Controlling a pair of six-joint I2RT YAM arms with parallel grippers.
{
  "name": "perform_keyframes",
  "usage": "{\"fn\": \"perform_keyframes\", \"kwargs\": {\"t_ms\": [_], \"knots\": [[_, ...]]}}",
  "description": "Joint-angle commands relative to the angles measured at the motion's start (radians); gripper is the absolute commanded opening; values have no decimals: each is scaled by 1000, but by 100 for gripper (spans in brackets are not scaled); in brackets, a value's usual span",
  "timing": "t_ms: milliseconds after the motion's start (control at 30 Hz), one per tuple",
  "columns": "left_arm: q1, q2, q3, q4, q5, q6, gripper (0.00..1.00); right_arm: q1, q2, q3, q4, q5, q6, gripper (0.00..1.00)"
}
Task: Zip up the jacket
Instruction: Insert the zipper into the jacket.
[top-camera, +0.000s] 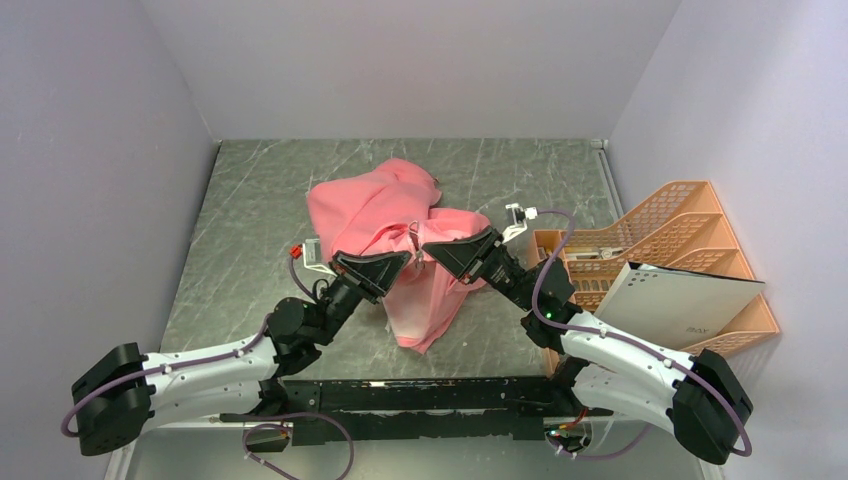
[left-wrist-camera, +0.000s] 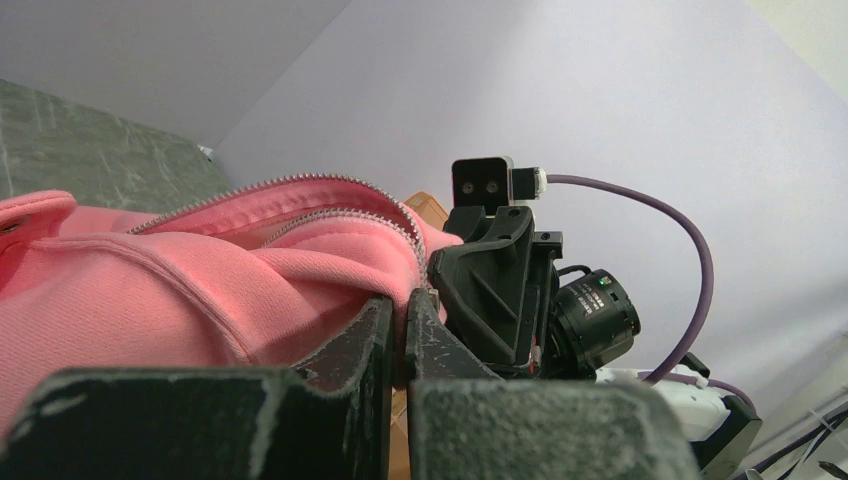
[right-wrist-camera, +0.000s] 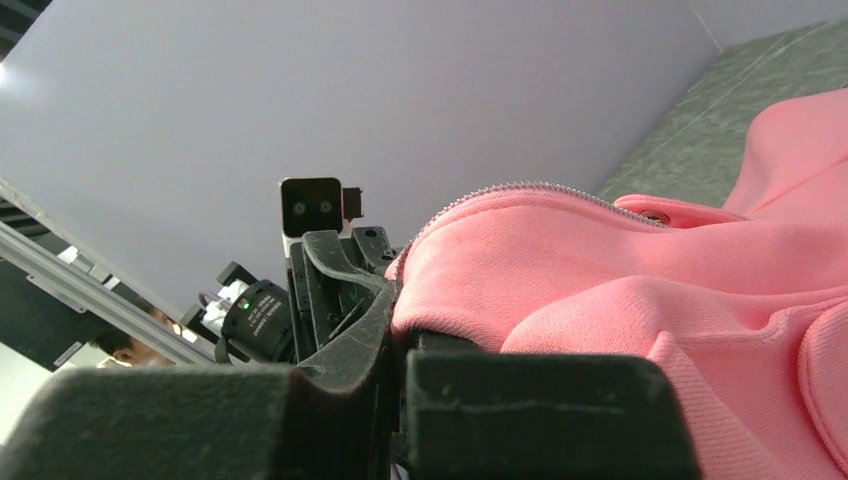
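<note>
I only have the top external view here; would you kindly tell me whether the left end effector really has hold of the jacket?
Observer: Yes. In the left wrist view the left end effector is shut on the edge of the jacket, right beside the zipper teeth.
Operator: Thank you. Are the two rows of teeth joined there?
Observer: No, they run apart, with pink fabric between them.
Operator: And the right side?
Observer: The right wrist view shows the right end effector shut on a fold of fabric just below one row of teeth.
</note>
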Motion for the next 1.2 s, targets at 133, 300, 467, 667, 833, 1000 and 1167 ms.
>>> {"fn": "perform_keyframes", "kwargs": {"t_ms": [133, 300, 467, 667, 833, 1000, 1167], "knots": [[-6, 7, 44, 66, -12, 27, 5, 1, -34, 35, 22, 5, -41, 0], [-6, 19, 53, 141, -34, 88, 5, 1, -41, 80, -7, -8, -127, 0], [-6, 42, 18, 292, -74, 102, 5, 1, -44, 119, 17, 6, -214, 0], [-6, 37, 84, 302, -3, 220, 5, 0, 0, 142, 118, 27, -255, 0], [-5, 41, 94, 353, -24, 236, 5, 1, 50, 159, 256, -28, -282, 0], [-5, 51, 136, 399, 8, 242, 5, 1, 82, 191, 313, -64, -277, 0], [-5, 39, 164, 403, 36, 280, 5, 0, 93, 227, 359, -132, -259, 0]]}}
